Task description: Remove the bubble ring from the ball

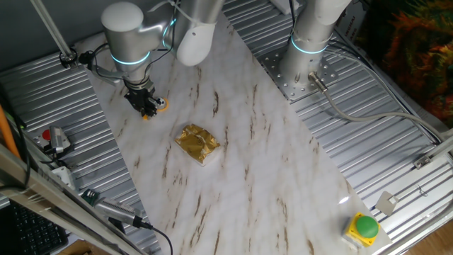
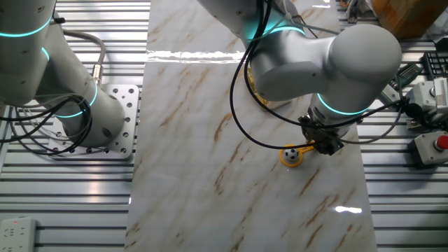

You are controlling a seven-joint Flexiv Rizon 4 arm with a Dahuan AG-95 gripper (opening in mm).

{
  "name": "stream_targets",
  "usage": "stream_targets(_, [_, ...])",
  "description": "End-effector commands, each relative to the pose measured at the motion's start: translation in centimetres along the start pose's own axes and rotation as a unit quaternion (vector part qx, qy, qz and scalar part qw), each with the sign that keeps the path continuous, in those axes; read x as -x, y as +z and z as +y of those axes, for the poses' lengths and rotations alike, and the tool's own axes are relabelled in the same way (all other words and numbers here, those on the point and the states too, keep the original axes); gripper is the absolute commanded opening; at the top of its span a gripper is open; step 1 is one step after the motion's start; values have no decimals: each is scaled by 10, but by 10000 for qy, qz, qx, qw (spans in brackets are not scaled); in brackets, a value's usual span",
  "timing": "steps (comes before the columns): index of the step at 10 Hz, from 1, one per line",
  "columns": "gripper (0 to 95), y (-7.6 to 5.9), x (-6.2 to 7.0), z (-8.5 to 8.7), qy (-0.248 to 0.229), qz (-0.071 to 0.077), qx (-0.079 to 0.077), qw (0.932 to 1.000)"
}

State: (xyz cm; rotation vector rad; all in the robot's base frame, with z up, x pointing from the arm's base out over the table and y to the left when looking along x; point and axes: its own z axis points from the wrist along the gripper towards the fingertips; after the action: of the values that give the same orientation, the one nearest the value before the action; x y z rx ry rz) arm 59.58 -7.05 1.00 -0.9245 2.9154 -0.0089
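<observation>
The orange-yellow bubble ring [image 2: 292, 157] lies on the marble tabletop with its hoop around the small black-and-white ball [image 2: 290, 155], which shows plainly inside the hoop. The short handle runs from the hoop in under my gripper [image 2: 320, 145]. The gripper points down at the table, its black fingers close together on the handle. In the one fixed view, the gripper [image 1: 146, 105] covers part of the ring [image 1: 161, 105], but the ball is visible there.
A crumpled gold foil packet [image 1: 198, 144] lies mid-table. A green round button on a yellow box [image 1: 365, 227] stands at the near right corner. A second arm's base [image 1: 309, 53] is bolted at the far right. Ribbed metal surrounds the marble sheet [image 1: 248, 177].
</observation>
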Motion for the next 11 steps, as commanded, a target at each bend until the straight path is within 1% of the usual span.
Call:
stream_targets(1, [190, 1, 0, 0, -3, -6, 3, 10000])
stream_targets(5, [190, 1, 0, 0, 48, -15, 20, 10000])
stream_targets(6, [0, 1, 0, 0, 70, -15, 20, 10000])
stream_targets(11, [0, 1, 0, 0, 141, -11, 23, 9999])
